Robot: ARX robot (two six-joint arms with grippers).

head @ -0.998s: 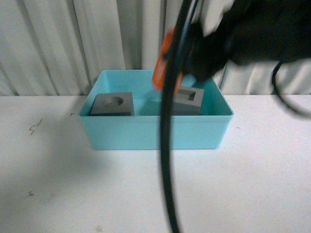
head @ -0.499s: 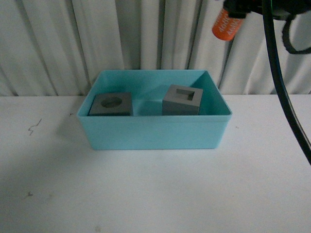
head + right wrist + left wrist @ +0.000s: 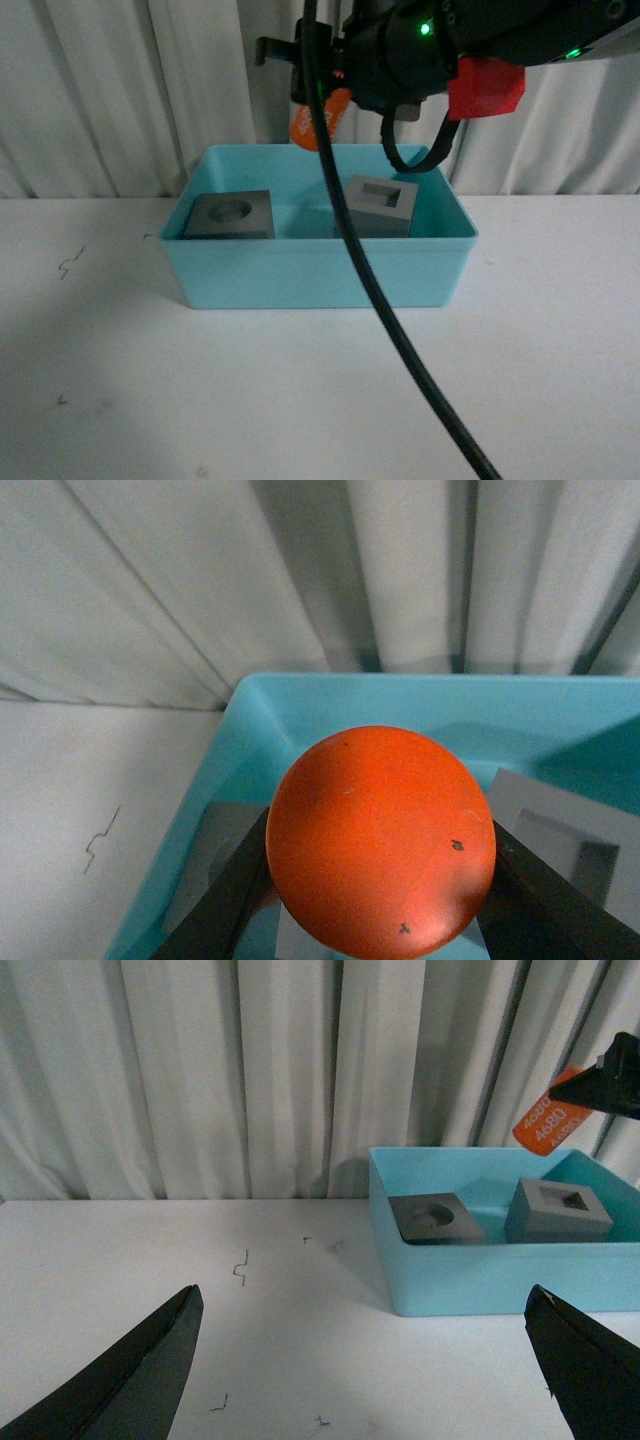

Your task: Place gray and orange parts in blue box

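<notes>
Nearest to us in the front view lies the bare white table [image 3: 300,400], crossed by a black cable [image 3: 400,330] that hangs down from the right arm. Further back stands one blue box [image 3: 320,270], its long side running left to right across our view. Inside it we count two gray cubes, both resting on the floor of the box with their recesses facing up: the cube with the round recess [image 3: 230,214] sits at the left end, near the left wall, and the cube with the square recess [image 3: 379,205] sits right of centre, turned a little so one corner faces us. The two cubes are well apart.

Above the back part of the box, between the two cubes as we see it, our right gripper [image 3: 335,95] pinches the one orange cylinder [image 3: 318,122]. The cylinder hangs in the air, clear of the box, with its long axis tilted, lower end toward the left. In the left wrist view the white digits on the cylinder [image 3: 548,1123] read along that tilted axis. The right wrist view looks onto its round orange end face [image 3: 381,840], with a dark finger [image 3: 230,900] on either side of it.

Our left gripper [image 3: 370,1360] is spread wide, holding nothing, over the table to the left of the box. White curtains [image 3: 120,90] close the scene behind.
</notes>
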